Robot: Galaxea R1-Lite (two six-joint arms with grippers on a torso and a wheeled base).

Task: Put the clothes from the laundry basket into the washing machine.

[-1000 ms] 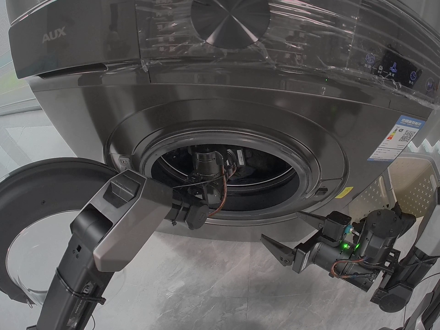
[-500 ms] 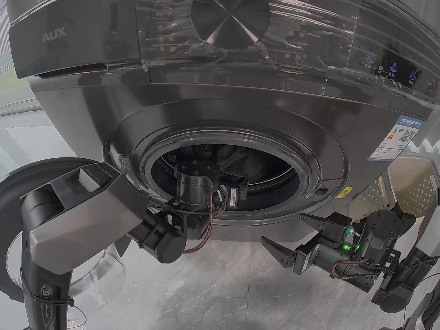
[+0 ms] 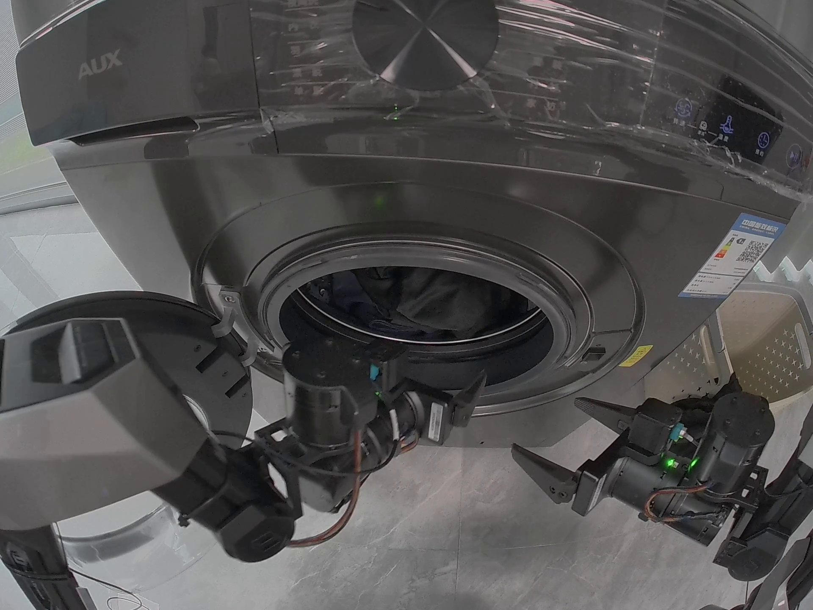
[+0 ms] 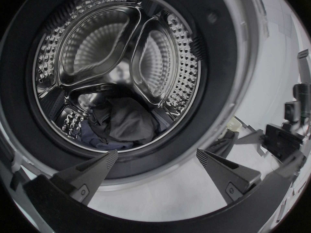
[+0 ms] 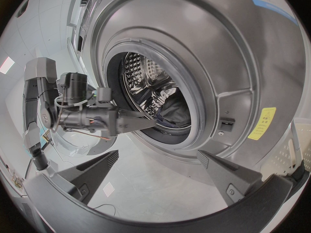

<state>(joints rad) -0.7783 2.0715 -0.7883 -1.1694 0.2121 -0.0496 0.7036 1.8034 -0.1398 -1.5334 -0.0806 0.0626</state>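
Now that dark clothes (image 4: pixel 126 123) lie in the drum (image 4: pixel 107 49), the left pincer (image 4: pixel 157 156) is clear of it, empty and spread wide.
Next, I judge, comes a reach to the laundry basket (image 3: pixel 766 332), right of the washing machine (image 3: pixel 610 247), for another garment; the right pincer (image 3: pixel 550 429) hangs open and empty nearby. A second ago the left pincer was inside the drum; now it sits just outside, low at its mouth.

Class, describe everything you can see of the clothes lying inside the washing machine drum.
The clothes are a crumpled heap of soft fabric: a dark grey garment lying loosely over a bluish one. They rest low in the shiny perforated metal drum, pressed against its wall near the door opening. Nothing else touches them.
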